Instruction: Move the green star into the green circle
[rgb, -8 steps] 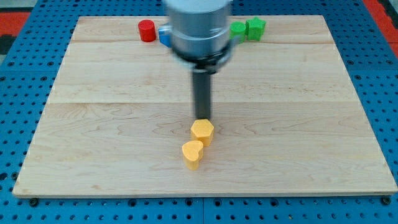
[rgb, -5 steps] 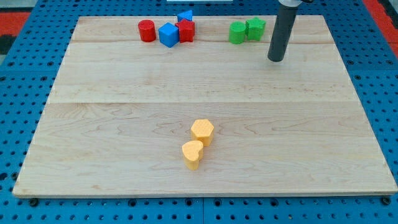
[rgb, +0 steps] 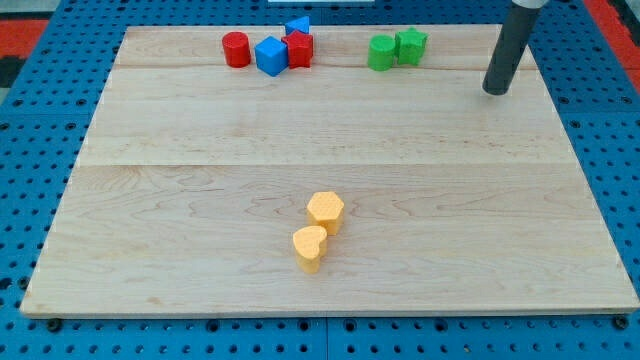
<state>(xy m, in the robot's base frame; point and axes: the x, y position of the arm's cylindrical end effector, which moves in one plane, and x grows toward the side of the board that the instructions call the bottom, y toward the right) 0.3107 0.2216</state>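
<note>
Our hand is a bare rod; my tip (rgb: 495, 91) touches nothing. The small green star block (rgb: 410, 44) lies toward the view's left and slightly up, touching the green circular block (rgb: 381, 53) to its left.

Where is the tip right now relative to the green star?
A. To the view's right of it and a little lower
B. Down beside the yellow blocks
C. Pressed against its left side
A: my tip sits apart from the green star, toward the view's right and slightly lower, near the board's right edge.

A lab bench: wooden board (rgb: 200, 130) on blue pegboard (rgb: 40, 180).
</note>
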